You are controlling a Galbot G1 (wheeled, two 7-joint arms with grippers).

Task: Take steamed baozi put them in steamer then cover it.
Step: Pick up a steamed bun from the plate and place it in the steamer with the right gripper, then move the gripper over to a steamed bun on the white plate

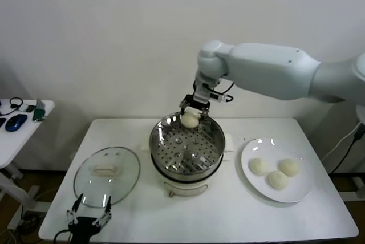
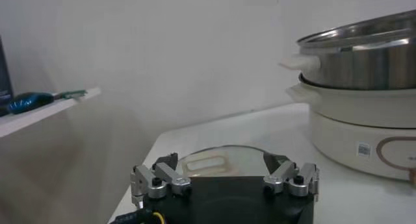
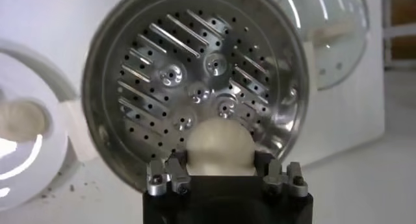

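Baozi (image 1: 190, 120) clamped in right gripper (image 1: 191, 111) over steamer (image 1: 186, 148) far rim; three more on plate (image 1: 278, 169) beside it; cover (image 1: 106, 176) flat alongside, left gripper (image 1: 87, 219) nearby, jaws apart.

Steamer (image 1: 186, 144): shiny perforated steel basket on smooth cream plastic-looking base. Cover (image 1: 106, 169): clear glossy glass, metal rim, cream handle. Baozi (image 3: 220, 146): matt, smooth dough. Plate (image 1: 254, 182): glossy white. Table (image 1: 228, 215): smooth matt white.
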